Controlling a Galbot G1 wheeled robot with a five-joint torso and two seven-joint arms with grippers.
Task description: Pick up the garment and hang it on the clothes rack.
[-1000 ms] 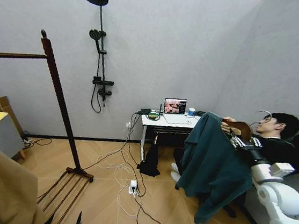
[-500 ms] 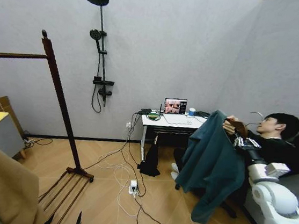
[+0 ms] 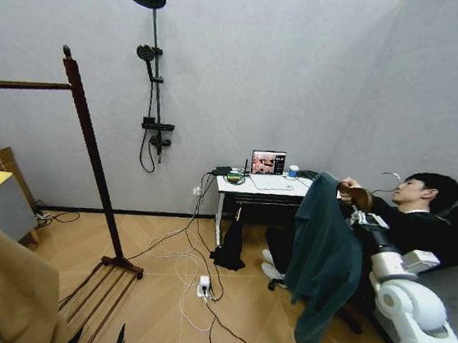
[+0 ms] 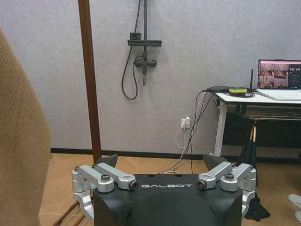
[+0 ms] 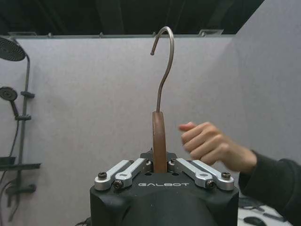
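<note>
Head view: at far right, raised on the white right arm, the right gripper (image 3: 363,212), closed on the brown wooden hanger (image 3: 357,194) carrying the garment (image 3: 323,257), dark teal and hanging free above the wood floor, in front of the white desk (image 3: 252,186). Just beside the hanger's top, a seated person's hand (image 3: 348,185); touching or not, impossible to tell. Well apart on the left, the clothes rack (image 3: 91,143), one dark post leaning across the frame, its top rail running off the left edge, its slatted base on the floor. At lower left, tan fabric (image 3: 1,286).

Left wrist view: held well above the floor, the left gripper (image 4: 164,181), fingers spread wide and holding nothing. Behind it, the rack's post standing against the grey wall, tan fabric along one edge, and a laptop (image 4: 280,77) on the desk.

Right wrist view: clamped between the right gripper's fingers (image 5: 129,170), the hanger's wooden neck, upright, metal hook (image 5: 163,66) rising above. Close beside the neck, the person's hand with fingers curled, slightly apart from the wood.
</note>
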